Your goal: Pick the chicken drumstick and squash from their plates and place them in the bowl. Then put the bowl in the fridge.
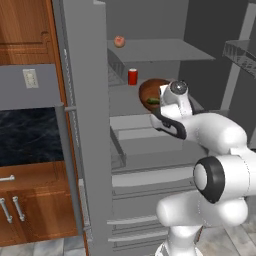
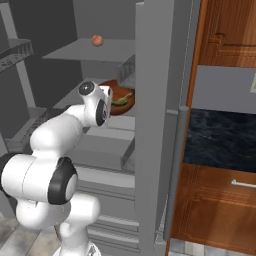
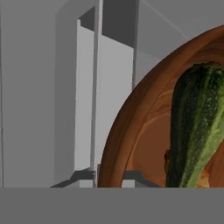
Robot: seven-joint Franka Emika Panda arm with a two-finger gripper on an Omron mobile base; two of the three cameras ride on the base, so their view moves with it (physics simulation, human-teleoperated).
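Note:
My gripper point(image 3: 109, 178) is shut on the dark rim of the reddish-brown bowl point(image 3: 144, 131), one fingertip on each side of the rim. I hold the bowl point(image 1: 149, 90) tilted inside the open fridge point(image 1: 150, 50), over a middle shelf; I cannot tell whether it touches the shelf. The dark green squash point(image 3: 197, 127) lies in the bowl point(image 2: 120, 95), and the squash point(image 1: 152, 101) also shows from the base. An orange-brown bit of the chicken drumstick point(image 3: 204, 178) peeks from under it. The plates are out of view.
A red can point(image 1: 132, 76) stands on the shelf just left of the bowl. A round red-orange fruit point(image 1: 119, 41) sits on the shelf above. The open fridge door point(image 1: 85, 125) stands at the left, with drawers point(image 1: 145, 190) below. A dark countertop point(image 1: 27, 135) adjoins wooden cabinets.

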